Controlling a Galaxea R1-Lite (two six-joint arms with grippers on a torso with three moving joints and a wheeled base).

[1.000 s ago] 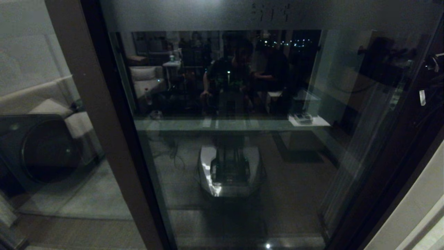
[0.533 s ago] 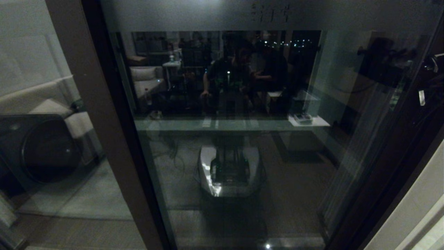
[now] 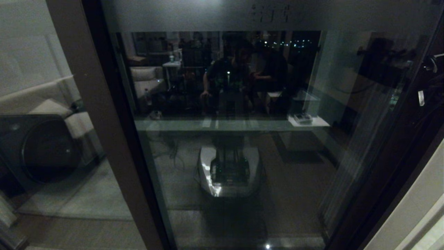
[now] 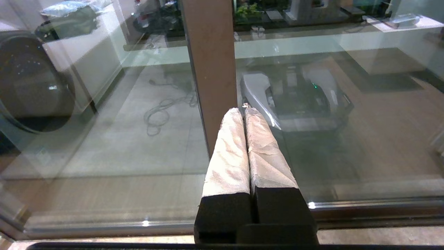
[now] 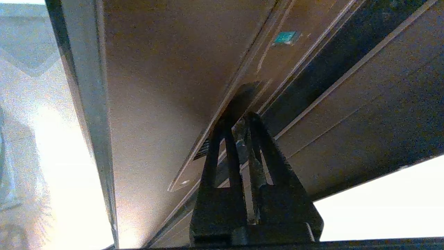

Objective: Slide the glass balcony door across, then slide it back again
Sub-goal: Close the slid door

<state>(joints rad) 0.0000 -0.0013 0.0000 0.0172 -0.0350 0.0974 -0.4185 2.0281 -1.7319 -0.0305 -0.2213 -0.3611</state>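
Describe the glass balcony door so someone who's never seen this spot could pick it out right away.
Start at the thick brown post left of centre in the head view. The glass balcony door is the wide pane just right of it, mirroring the robot's base. Unlike the plain glass left of the post, which shows a round dark drum, it carries a frosted strip with dark characters across its top.

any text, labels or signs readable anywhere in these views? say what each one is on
Nothing can be read outright.
Dark characters on the frosted top strip of the brown-framed glass balcony door: too dim and blurred in the head view to read.
Small teal sticker on the brown door frame in the right wrist view: any print on it is too small to make out.
The left wrist view shows no writing.
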